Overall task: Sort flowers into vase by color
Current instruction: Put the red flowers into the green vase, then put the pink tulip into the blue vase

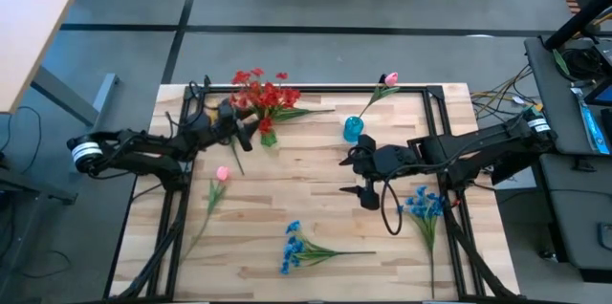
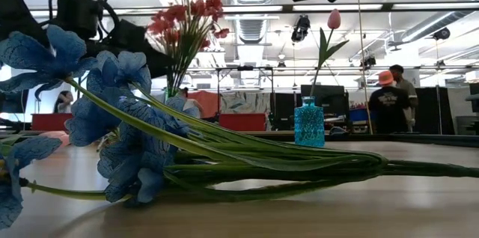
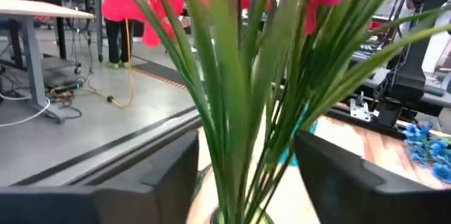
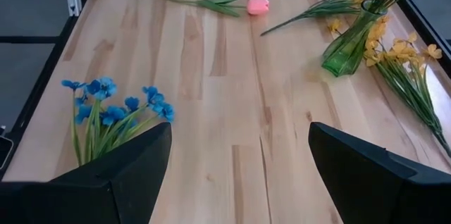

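Wood table (image 1: 316, 199): left pincer (image 1: 251, 130) open at red flowers (image 1: 263, 94).

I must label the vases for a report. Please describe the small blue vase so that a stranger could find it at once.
Start at the far edge of the wooden table, on the right arm's side. There stands the small blue vase, holding a single pink tulip. Unlike the green vase crowded with red flowers, it is short and turquoise.

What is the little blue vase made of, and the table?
The blue vase looks like tinted glass or clear plastic: see-through, with a bumpy, sparkly surface. The table looks like pale wood, smooth and matte, with visible grain and plank seams.
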